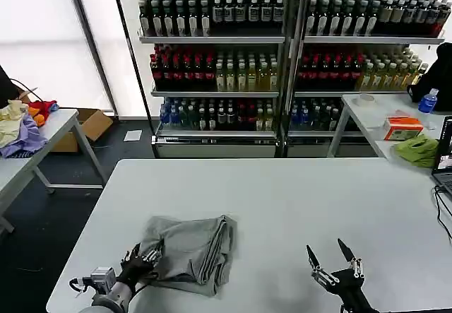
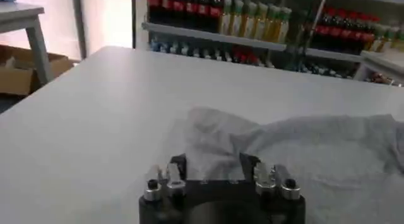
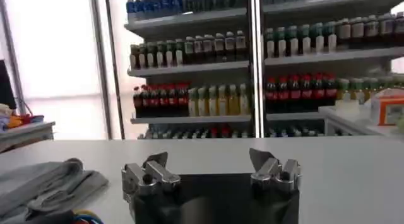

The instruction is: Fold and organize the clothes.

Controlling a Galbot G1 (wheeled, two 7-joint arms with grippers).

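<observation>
Starting at your left: an open brown cardboard box (image 1: 90,125) sits on the floor beside the side table; you can't make out its contents. On that side table (image 1: 49,135) lies a heap of yellow, purple and red garments (image 1: 22,124).

On the white work table (image 1: 296,200), the light grey cotton shirt (image 1: 189,246) lies folded into a rumpled bundle at about 7 o'clock from the table's middle, close to the near edge.

Your left gripper (image 1: 143,260) is at the shirt's 8 o'clock corner. In the left wrist view the left gripper (image 2: 213,170) has its fingertips (image 2: 178,163) resting on the grey cloth, with fabric bunched between them; you cannot tell how far the jaws are closed, or whether they pinch it.

Your right gripper (image 1: 330,256) hovers at 5 o'clock, well apart from the shirt, released and wide open, holding nothing.

Behind, the metal shelving racks (image 1: 282,39) carry rows of bottles; labels unreadable. At far right, a green cloth (image 1: 418,149) and an orange-and-white carton (image 1: 402,126), print illegible.
</observation>
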